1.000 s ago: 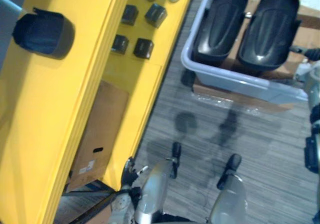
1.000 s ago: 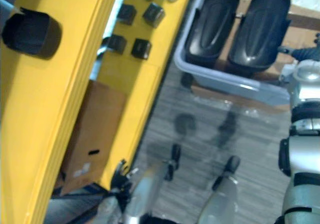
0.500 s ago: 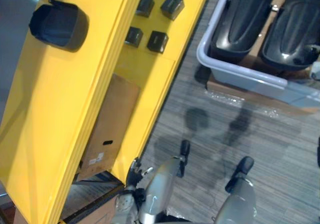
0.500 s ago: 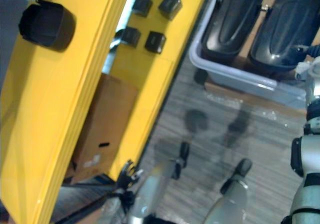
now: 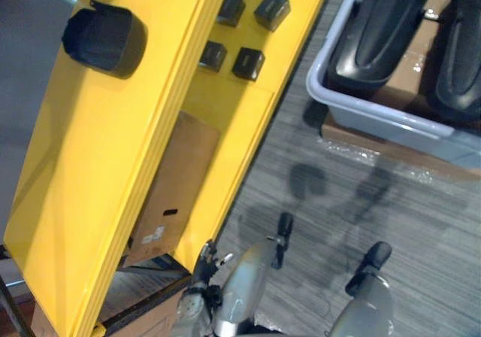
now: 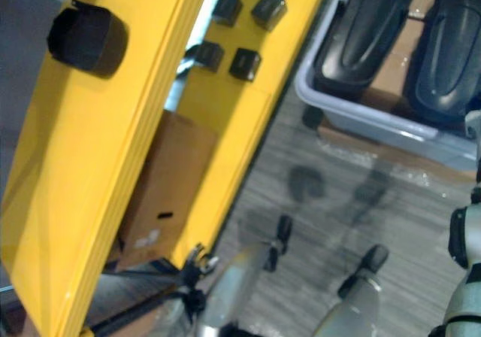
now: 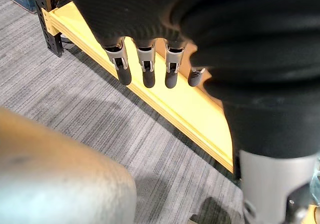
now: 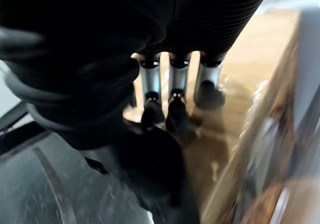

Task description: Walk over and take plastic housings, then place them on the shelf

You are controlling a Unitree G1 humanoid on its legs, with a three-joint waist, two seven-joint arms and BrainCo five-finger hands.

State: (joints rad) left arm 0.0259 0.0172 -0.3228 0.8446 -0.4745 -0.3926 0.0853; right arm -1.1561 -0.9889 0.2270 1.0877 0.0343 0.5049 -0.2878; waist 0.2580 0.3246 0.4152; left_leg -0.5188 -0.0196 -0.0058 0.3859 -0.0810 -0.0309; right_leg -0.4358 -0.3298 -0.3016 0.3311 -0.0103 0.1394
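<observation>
Two long black plastic housings (image 5: 379, 28) (image 5: 462, 51) lie side by side in a grey tub (image 5: 376, 115) on the floor at the upper right. Another black housing (image 5: 104, 40) stands on the top board of the yellow shelf (image 5: 113, 164) at the upper left. My right arm (image 6: 466, 239) reaches toward the tub from the right edge. In its wrist view my right hand (image 8: 172, 91) has its fingers curled down onto the rim of a glossy black housing (image 8: 60, 184). My left hand (image 7: 145, 69) hangs open over the carpet beside the shelf's lowest board.
Several small black boxes (image 5: 248, 62) and grey discs sit on a lower yellow board. A brown cardboard box (image 5: 169, 186) stands under the shelf. The tub rests on flat cardboard (image 5: 391, 145). Grey carpet (image 5: 421, 201) lies between shelf and tub.
The head camera has moved, so shelf and tub sit farther right and higher in the picture. My right hand's fingers are curling from straight toward shut. The left hand hangs as before.
</observation>
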